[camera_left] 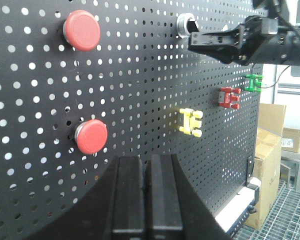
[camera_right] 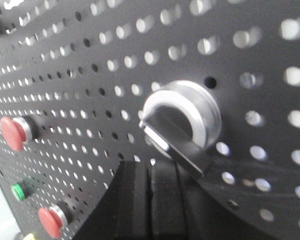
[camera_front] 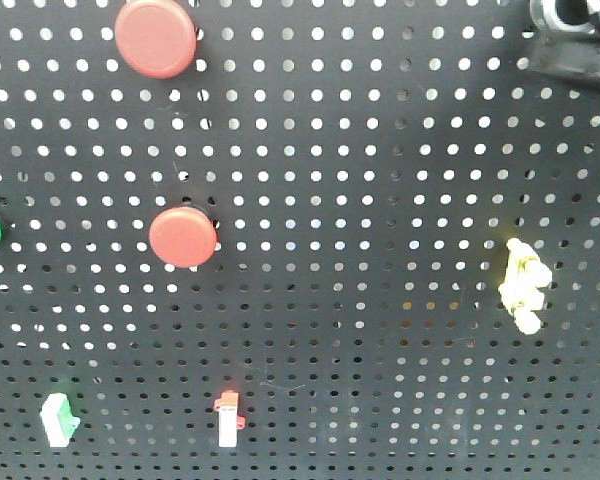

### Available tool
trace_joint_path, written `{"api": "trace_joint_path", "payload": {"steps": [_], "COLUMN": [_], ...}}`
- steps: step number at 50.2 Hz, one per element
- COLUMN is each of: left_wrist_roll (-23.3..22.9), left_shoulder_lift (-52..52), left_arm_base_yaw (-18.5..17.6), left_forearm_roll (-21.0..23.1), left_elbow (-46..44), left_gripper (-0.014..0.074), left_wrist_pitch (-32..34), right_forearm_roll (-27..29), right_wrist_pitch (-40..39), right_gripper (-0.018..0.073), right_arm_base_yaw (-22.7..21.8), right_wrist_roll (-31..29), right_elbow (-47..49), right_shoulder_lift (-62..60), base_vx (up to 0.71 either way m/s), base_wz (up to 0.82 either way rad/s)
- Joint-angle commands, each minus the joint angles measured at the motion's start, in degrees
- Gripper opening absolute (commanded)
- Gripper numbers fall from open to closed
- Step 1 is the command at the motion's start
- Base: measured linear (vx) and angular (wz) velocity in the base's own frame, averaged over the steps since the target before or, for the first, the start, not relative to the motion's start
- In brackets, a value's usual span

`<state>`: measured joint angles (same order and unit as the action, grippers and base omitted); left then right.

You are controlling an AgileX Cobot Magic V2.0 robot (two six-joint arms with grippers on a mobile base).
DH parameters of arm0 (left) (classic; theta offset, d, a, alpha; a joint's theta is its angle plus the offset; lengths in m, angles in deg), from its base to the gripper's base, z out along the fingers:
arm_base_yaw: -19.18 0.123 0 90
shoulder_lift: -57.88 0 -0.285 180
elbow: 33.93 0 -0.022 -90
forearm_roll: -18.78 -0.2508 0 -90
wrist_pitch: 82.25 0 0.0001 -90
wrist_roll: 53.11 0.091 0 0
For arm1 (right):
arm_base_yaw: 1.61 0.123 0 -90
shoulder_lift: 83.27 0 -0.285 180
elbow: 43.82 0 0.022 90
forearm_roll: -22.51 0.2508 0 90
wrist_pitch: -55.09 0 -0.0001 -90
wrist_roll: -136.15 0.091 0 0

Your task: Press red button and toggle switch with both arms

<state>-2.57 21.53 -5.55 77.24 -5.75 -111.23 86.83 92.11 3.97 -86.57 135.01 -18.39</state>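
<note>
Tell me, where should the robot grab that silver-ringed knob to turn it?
Best the black lever on the toggle switch, probably: it stands proud of the smooth round silver ring and offers two flat sides. Come straight at the pegboard from the front, jaws turned to match its slant.

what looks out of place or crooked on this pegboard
Nothing looks damaged or spilled. Only the yellow clip seems a little crooked, leaning against the straight hole rows of the pegboard. The upper red button and lower red button look intact.
</note>
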Motion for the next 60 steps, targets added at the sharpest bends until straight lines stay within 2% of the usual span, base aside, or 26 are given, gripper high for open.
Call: {"api": "trace_joint_path", "payload": {"steps": [1,7,14,17,19,25,33,37,43,46,49,55,60], "left_wrist_roll": [-0.5,-0.5,-0.5,-1.2,-3.2,-13.0,-26.2,-29.8,-30.1,-30.1,-30.0,-30.1,-30.1], "left_shoulder_lift": [-0.6,-0.6,-0.6,-0.5,-0.5,0.9,7.1,12.1,22.2,26.6,29.2,29.4,29.3], "left_arm_base_yaw": [0.0,0.0,0.0,0.0,0.0,0.0,0.0,0.0,0.0,0.0,0.0,0.0,0.0], "left_forearm_roll": [2.2,2.2,0.4,-2.7,-6.0,-18.4,-34.3,-37.4,-37.6,-37.6,-37.8,-37.8,-37.8], "left_elbow": [-1.4,-1.4,-1.4,-1.4,-1.4,-0.3,6.5,10.8,16.9,19.9,23.3,29.5,32.6], "left_gripper": [0.0002,0.0002,0.0002,0.0002,0.0002,0.0002,0.0002,0.0002,0.0002,0.0002,0.0002,0.0002,0.0002], "left_wrist_pitch": [2.8,2.5,0.6,-0.5,-1.4,-3.4,-6.2,-8.6,-10.5,-7.8,-0.2,14.9,20.7], "right_forearm_roll": [1.1,-2.5,-12.3,-17.2,-21.7,-29.8,-36.2,-37.4,-38.6,-38.8,-38.5,-37.8,-35.3], "right_wrist_pitch": [-8.6,-6.2,-2.4,-2.9,-3.6,-4.2,-4.7,-5.0,-5.3,-7.9,-14.2,-26.7,-31.5], "right_gripper": [-0.0003,-0.0003,-0.0003,-0.0003,-0.0003,-0.0003,-0.0003,-0.0003,-0.0003,-0.0003,-0.0003,-0.0003,-0.0003], "right_arm_base_yaw": [-0.6,-0.6,-0.6,-0.6,-0.6,-0.6,-0.6,-0.6,-0.6,-0.6,-0.6,-0.6,-0.6], "right_wrist_roll": [0.1,2.5,8.3,10.7,12.1,13.3,13.2,13.2,13.2,13.2,13.2,13.2,13.2], "right_elbow": [1.7,1.7,1.0,0.1,-1.2,-6.1,-18.0,-24.7,-34.7,-39.4,-44.4,-51.0,-54.3], "right_shoulder_lift": [-1.0,-1.1,-1.7,-3.0,-4.7,-11.6,-25.0,-33.3,-47.4,-53.2,-57.4,-58.4,-57.6], "base_vx": [0.00,0.00,0.00,0.00,0.00,0.00,0.00,0.00,0.00,0.00,0.00,0.00,0.00], "base_wz": [0.00,0.00,0.00,0.00,0.00,0.00,0.00,0.00,0.00,0.00,0.00,0.00,0.00]}}
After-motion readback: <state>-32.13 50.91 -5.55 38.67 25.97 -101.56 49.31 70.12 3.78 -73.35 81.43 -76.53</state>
